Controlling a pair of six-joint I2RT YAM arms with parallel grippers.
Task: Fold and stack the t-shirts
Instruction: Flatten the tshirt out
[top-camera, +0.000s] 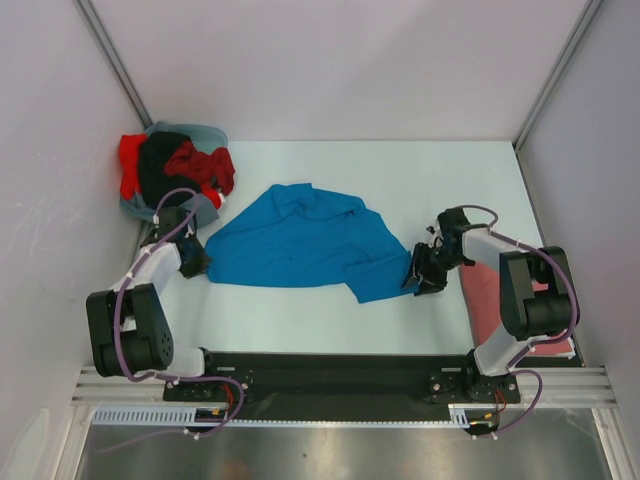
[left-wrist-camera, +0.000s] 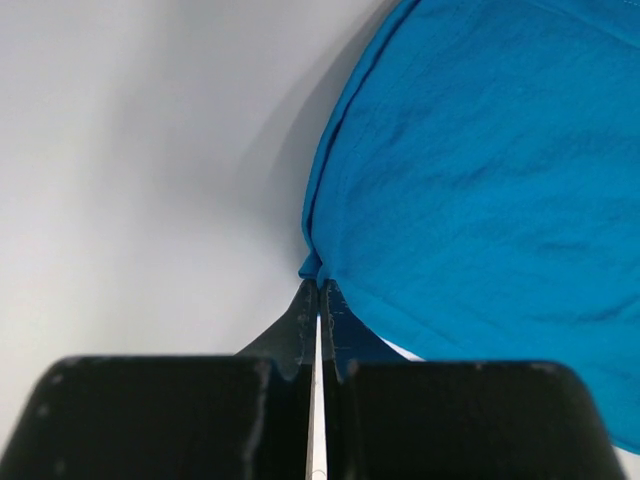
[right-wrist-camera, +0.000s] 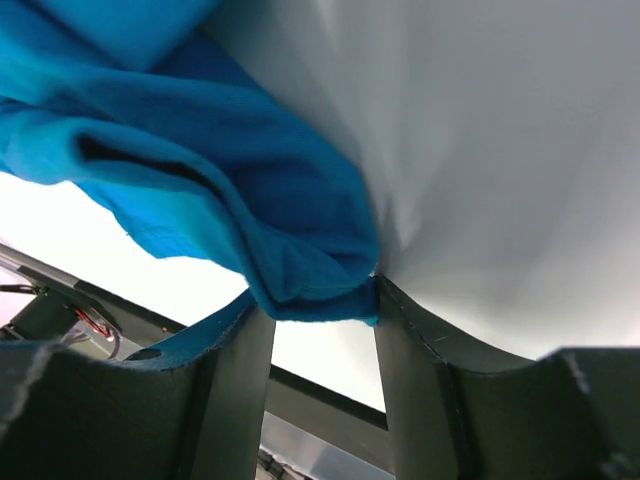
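Observation:
A bright blue t-shirt (top-camera: 295, 240) lies spread and rumpled on the white table (top-camera: 400, 175). My left gripper (top-camera: 192, 258) is at its left edge, and its jaws are shut on the hem (left-wrist-camera: 318, 285). My right gripper (top-camera: 425, 272) is at the shirt's right corner. Its jaws stand apart, with a bunched fold of blue cloth (right-wrist-camera: 300, 270) between the fingertips (right-wrist-camera: 395, 320), touching both. A dull pinkish-red shirt (top-camera: 485, 290) lies under my right arm. A pile of bright red, black and grey-blue shirts (top-camera: 175, 170) sits at the back left.
White walls enclose the table at the back and on both sides. A black rail (top-camera: 330, 375) runs along the near edge between the arm bases.

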